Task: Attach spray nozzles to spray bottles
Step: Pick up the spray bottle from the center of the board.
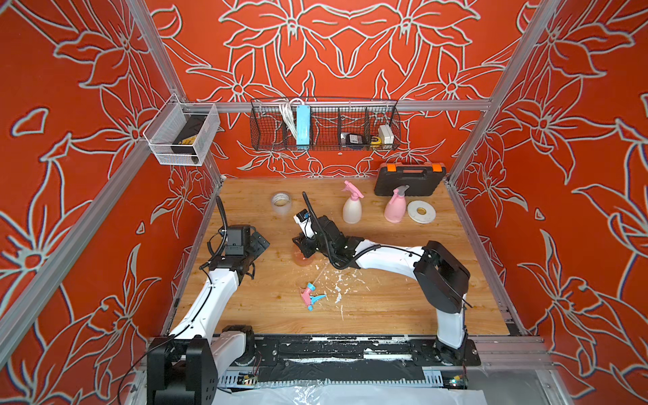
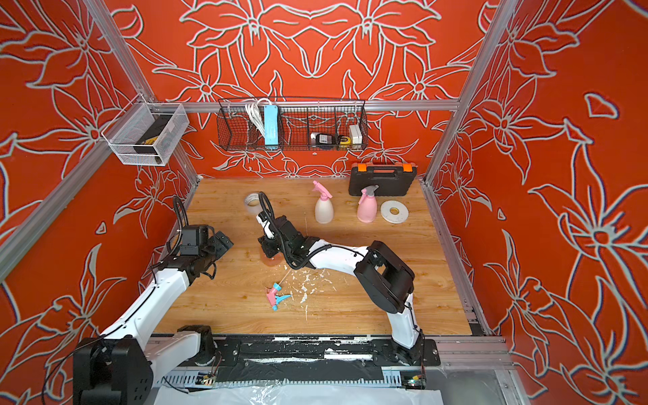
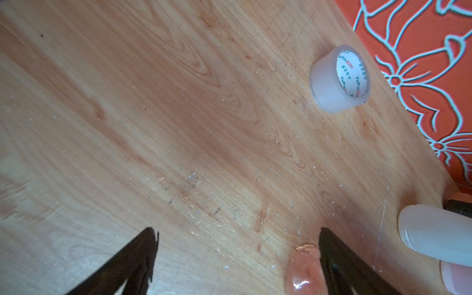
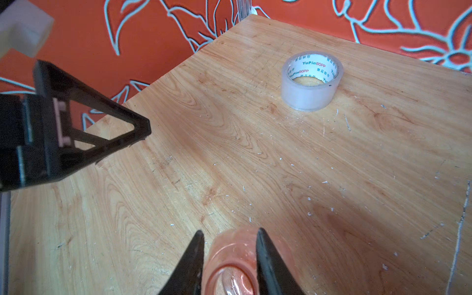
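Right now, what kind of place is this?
Likely a robot test cell, not a home: an aluminium frame carries printed red walls, and two robot arms are mounted at a wooden table.

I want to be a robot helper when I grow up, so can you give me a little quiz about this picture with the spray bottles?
1. Count: how many bottles already wear a nozzle?
2. True or false: the left gripper is holding the loose nozzle.
3. Pick one: the right gripper has its fingers at A. the see-through orange-pink bottle, B. the black toolbox, C. a tape roll.

Key
1. Two: the white bottle and the pink bottle.
2. False. It is open and empty, and the nozzle lies on the table.
3. A.
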Robot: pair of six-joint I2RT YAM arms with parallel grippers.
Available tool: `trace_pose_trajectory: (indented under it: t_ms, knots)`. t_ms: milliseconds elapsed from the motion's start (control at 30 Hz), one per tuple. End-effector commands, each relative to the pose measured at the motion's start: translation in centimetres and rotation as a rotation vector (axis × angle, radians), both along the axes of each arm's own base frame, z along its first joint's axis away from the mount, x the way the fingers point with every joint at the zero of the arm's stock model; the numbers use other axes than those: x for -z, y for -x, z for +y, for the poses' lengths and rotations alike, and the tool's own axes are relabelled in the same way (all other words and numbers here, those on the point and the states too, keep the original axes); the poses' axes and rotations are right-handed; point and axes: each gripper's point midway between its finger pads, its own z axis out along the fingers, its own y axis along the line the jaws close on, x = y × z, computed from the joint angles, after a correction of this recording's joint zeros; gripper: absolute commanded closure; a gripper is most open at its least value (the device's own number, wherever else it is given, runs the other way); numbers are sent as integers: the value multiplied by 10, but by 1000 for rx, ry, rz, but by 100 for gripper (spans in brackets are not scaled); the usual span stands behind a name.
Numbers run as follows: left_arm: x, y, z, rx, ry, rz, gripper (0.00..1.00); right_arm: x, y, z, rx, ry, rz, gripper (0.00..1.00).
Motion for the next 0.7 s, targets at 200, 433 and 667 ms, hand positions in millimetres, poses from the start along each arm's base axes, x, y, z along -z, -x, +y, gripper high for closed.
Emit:
trace_pose_trajectory:
  t_ms: [200, 433, 667]
  knots:
    - [-8, -3, 0, 2, 9, -42, 7, 16, -2, 2, 14, 24, -10, 62]
    - [-11, -6, -1, 13, 12, -52, 8, 21, -2, 3, 15, 24, -12, 64]
    - [-12, -6, -3, 21, 23, -64, 9, 27, -2, 2, 20, 32, -14, 68]
